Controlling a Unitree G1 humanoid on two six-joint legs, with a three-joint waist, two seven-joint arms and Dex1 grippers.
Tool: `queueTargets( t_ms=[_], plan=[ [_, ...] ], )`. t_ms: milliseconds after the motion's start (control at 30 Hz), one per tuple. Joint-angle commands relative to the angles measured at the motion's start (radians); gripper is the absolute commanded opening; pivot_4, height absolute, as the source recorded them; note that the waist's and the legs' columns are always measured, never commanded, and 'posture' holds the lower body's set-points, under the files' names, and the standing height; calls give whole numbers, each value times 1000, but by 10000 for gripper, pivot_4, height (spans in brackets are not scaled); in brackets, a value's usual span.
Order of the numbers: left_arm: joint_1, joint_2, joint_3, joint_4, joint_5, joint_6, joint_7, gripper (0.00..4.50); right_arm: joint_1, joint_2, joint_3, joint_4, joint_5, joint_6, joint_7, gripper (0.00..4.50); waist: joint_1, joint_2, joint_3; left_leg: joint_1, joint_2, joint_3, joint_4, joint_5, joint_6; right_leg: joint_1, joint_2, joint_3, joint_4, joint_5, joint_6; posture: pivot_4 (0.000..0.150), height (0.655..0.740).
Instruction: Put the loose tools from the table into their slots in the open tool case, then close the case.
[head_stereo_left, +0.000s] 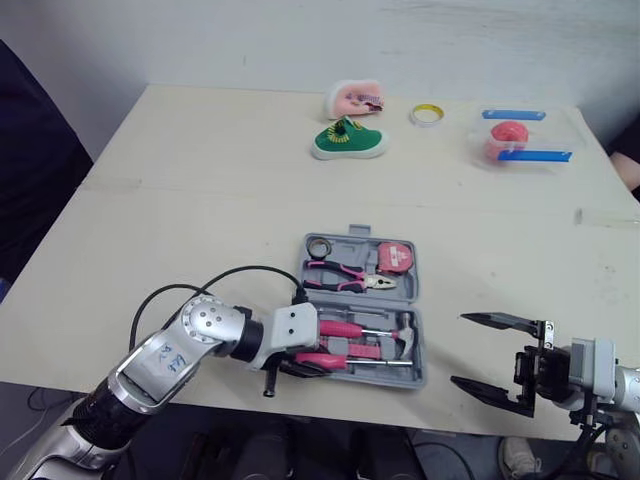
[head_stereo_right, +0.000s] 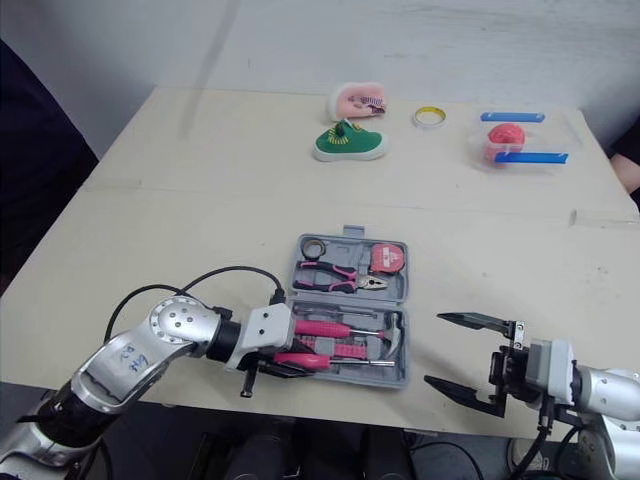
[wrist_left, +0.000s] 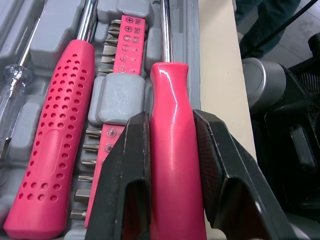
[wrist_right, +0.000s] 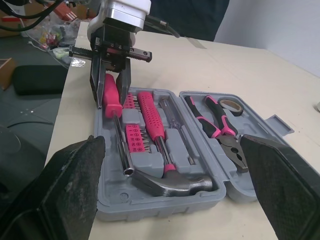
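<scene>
- The cream counter (head_stereo_left: 180, 220) runs back to a plain white wall (head_stereo_left: 300, 40). A green toy shoe (head_stereo_left: 347, 141), a tape ring (head_stereo_left: 427, 114) and a clear box (head_stereo_left: 520, 140) sit at its far end.
- The grey tool case (head_stereo_left: 352, 240) lies open near the counter's front edge.
- The hammer (wrist_right: 167, 184) lies in the case's front row. Its long axis runs along that edge, with the pink handle toward the robot's left and the head toward its right.
- The left gripper (head_stereo_left: 303, 365) has its jaws pinching the pink screwdriver's handle.
- The right gripper (head_stereo_left: 458, 349) hovers just right of the case, its jaws spread wide.
</scene>
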Motion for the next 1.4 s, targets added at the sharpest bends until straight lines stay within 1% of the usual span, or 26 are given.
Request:
queueTargets(
  t_ms=[33,100,233,300,333,367,433,633,767,867,900,933,967,1000,1033,1200,1333,1400],
  plan=[
    [-36,-18,-3,16,16,-15,-4,5641,8,-1,-22,-26,7,-6,-9,45000,2,0,0,0,0,0,0,0,0,0,0,0,0,0,0,1500,7400],
    [-49,-21,-10,25,28,-9,-6,5641,10,-1,-18,-41,4,7,-29,45000,2,0,0,0,0,0,0,0,0,0,0,0,0,0,0,1500,7400],
    [-26,-37,2,19,-1,6,-12,5641,20,1,-16,-54,-2,26,-58,45000,-1,0,0,0,0,0,0,0,0,0,0,0,0,0,0,1500,7400],
    [-10,-58,19,18,7,-32,10,15939,28,-1,-15,-62,-5,30,-62,45000,0,0,0,0,0,0,0,0,0,0,0,0,0,0,0,1500,7400],
    [-8,-64,26,13,7,-59,7,17898,29,-1,-15,-65,-5,29,-63,45000,0,0,0,0,0,0,0,1,0,0,0,0,0,0,0,1500,7400],
    [-7,-70,37,11,5,-93,2,23056,29,-1,-15,-67,-6,28,-65,45000,0,0,0,0,0,0,0,1,0,0,0,0,0,0,0,1500,7400],
    [-10,-83,66,16,-16,-139,-13,30093,25,-2,-16,-68,-9,26,-70,45000,0,0,0,0,0,0,1,1,0,0,0,0,0,0,0,1500,7400],
    [10,-113,177,50,-108,-266,-81,30093,18,-5,-30,-54,-10,15,-75,45000,-1,0,0,0,0,0,0,1,0,0,0,0,0,0,0,1500,7400],
    [41,-151,277,80,-221,-320,-126,30093,21,4,-30,-50,-14,11,-84,45000,-1,0,0,0,0,0,1,1,0,0,0,-1,0,0,0,1500,7400],
    [69,-178,301,106,-247,-360,-142,21755,24,15,-21,-47,-18,6,-88,45000,0,0,0,0,0,0,1,1,0,0,0,-1,0,0,0,1500,7400],
    [75,-182,301,110,-253,-356,-141,16822,25,16,-20,-46,-20,4,-87,45000,0,0,0,0,0,0,1,1,0,0,0,-1,0,0,0,1500,7400],
    [82,-184,281,123,-228,-368,-140,11622,25,18,-18,-44,-22,4,-86,45000,0,0,0,0,0,0,1,1,0,0,0,-1,0,0,0,1500,7400],
    [87,-186,268,130,-209,-377,-138,7694,26,19,-18,-44,-22,4,-84,45000,0,0,0,0,0,0,1,1,0,0,0,-1,0,0,0,1500,7400],
    [95,-186,249,138,-186,-395,-142,2592,28,21,-17,-45,-22,6,-84,45000,0,0,0,0,0,0,1,1,0,0,0,-1,0,0,0,1500,7400],
    [105,-187,225,150,-161,-407,-141,393,29,21,-16,-45,-22,7,-83,45000,0,0,0,0,0,0,1,1,0,0,0,-1,0,0,0,1500,7400],
    [126,-219,161,216,-72,-462,-110,393,40,25,-14,-54,-28,8,-87,45000,0,0,0,0,0,0,1,1,0,0,0,-1,0,0,0,1500,7400],
    [123,-216,110,264,-34,-456,-131,393,50,24,-16,-63,-31,17,-96,45000,0,0,0,0,0,0,1,1,0,0,0,-1,0,0,0,1500,7400],
    [110,-217,100,305,-8,-489,-139,393,56,22,-15,-69,-29,24,-98,45000,0,0,0,0,0,0,1,1,0,0,0,-1,0,0,0,1500,7400]
  ],
)
